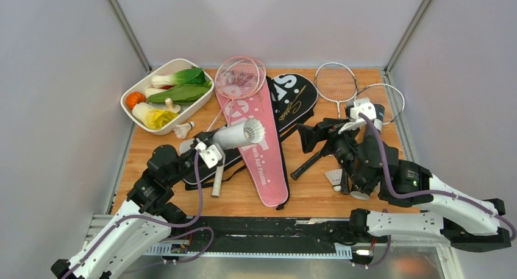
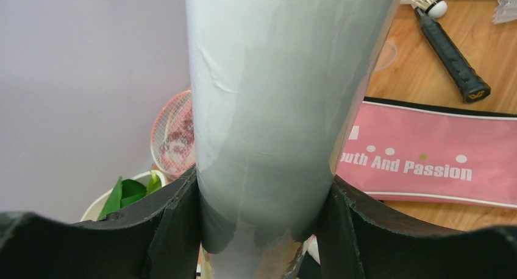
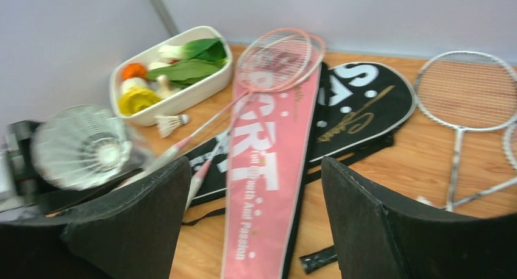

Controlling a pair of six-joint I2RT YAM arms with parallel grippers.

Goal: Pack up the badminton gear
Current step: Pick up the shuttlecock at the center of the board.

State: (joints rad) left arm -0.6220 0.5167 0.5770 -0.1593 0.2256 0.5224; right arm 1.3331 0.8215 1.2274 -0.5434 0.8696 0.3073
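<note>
My left gripper (image 1: 207,146) is shut on a long grey-white tube (image 1: 236,134), held above the table, its open end showing white feather shuttlecocks and facing right. The tube fills the left wrist view (image 2: 274,108) between my fingers. My right gripper (image 1: 305,139) is open and empty, above the table just right of the tube's mouth (image 3: 82,146), right of the pink "SPORT" cover (image 1: 263,151) (image 3: 268,163). The black cover (image 1: 292,99) lies partly under the pink one. The pink rackets (image 1: 239,78) lie at the back centre, the silver rackets (image 1: 335,81) at the back right.
A white dish of vegetables (image 1: 139,113) stands at the back left. A loose shuttlecock (image 1: 183,130) lies beside it, another (image 1: 334,176) near my right arm. A black racket handle (image 1: 308,163) lies right of the pink cover. Grey walls close in on three sides.
</note>
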